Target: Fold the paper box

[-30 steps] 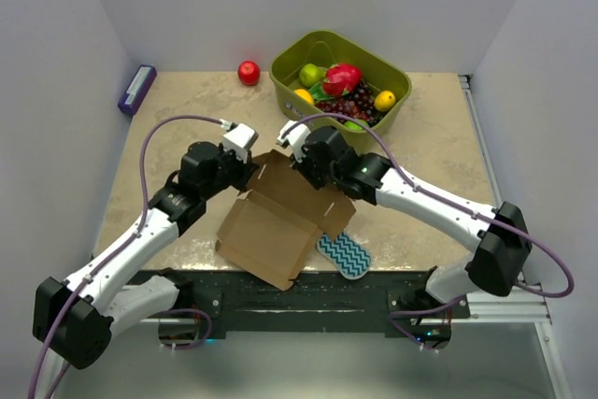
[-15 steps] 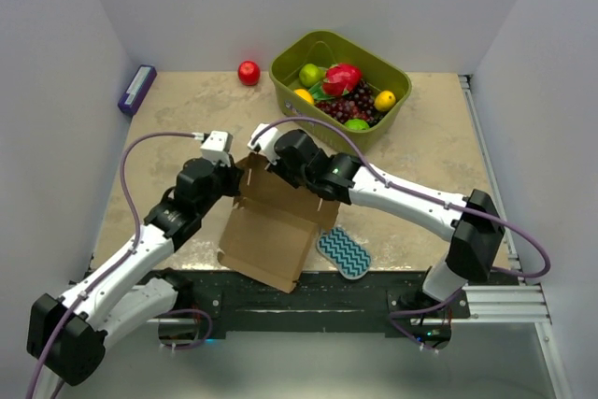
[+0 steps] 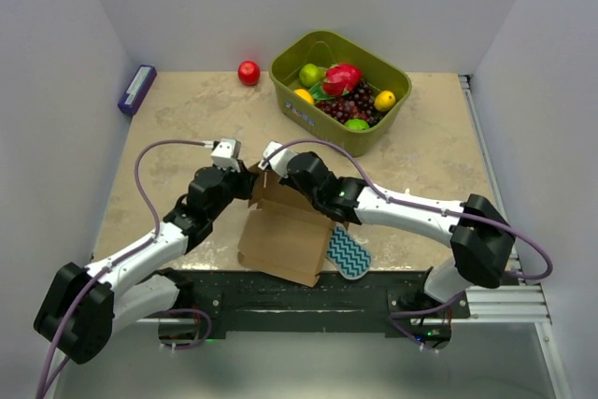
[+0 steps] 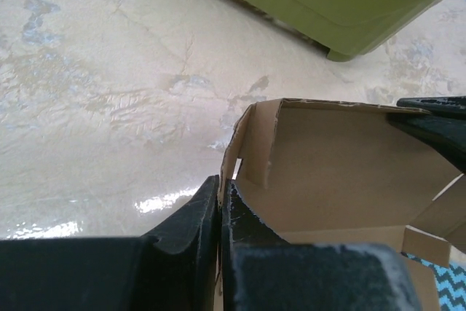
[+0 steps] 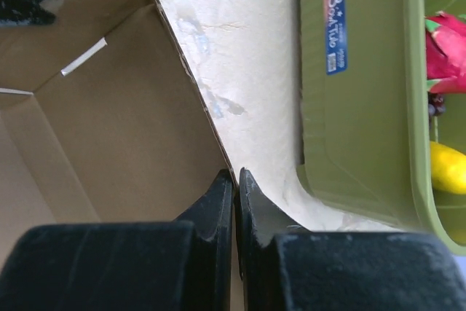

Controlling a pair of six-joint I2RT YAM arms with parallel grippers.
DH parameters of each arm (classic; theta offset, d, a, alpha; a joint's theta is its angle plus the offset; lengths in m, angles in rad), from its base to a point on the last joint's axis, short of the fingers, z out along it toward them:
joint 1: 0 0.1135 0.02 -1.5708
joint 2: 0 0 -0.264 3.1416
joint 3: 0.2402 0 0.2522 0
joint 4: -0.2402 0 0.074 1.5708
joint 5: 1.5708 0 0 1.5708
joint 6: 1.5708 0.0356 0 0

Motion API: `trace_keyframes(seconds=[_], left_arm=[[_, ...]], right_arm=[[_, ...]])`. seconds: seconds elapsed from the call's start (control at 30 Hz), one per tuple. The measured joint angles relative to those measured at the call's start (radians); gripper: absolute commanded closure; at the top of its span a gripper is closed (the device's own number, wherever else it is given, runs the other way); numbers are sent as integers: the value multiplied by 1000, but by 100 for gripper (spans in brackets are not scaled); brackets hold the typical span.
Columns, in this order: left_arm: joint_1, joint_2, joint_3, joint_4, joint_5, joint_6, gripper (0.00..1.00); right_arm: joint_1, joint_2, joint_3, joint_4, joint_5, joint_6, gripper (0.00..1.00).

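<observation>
The paper box [image 3: 282, 235] is a plain brown cardboard blank, partly raised, near the table's front edge between the two arms. My left gripper [image 3: 248, 181] is shut on the box's left wall edge [image 4: 231, 156]; the brown inside panels [image 4: 342, 172] fill the lower right of the left wrist view. My right gripper [image 3: 273, 163] is shut on the far wall's thin edge [image 5: 211, 125], with the box's inside [image 5: 109, 136] to its left. The two grippers stand close together at the box's far corner.
A green basket [image 3: 388, 77] of fruit stands at the back, just beyond the box [image 5: 364, 107] [image 4: 342, 5]. A teal zigzag sponge [image 3: 348, 251] lies by the box's right side. A red apple [image 3: 249, 72] and a purple item [image 3: 136, 89] sit at the back left.
The box has been drawn narrower and more upright, its far walls raised. Both grippers stayed close together at its far corner. The sponge shows less fully now.
</observation>
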Motion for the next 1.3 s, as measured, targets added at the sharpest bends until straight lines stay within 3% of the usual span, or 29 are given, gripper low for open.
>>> trace_keyframes(seconds=[0.3,0.63,0.9,1.3], left_arm=[[0,24,0,37,13,1,66],[7,-20,22,-45,17,-10,42],[69,-42,108,-101,23,-35,41],[119,-195,112,-208,-29,-77,41]], right_arm=[[-6,-45,-147,223,87,-89,100],[-10,-38,-166,294,140,-144,100],[-1,-38,-138,262,140,-154,100],[65,6,2,203,98,-131,100]])
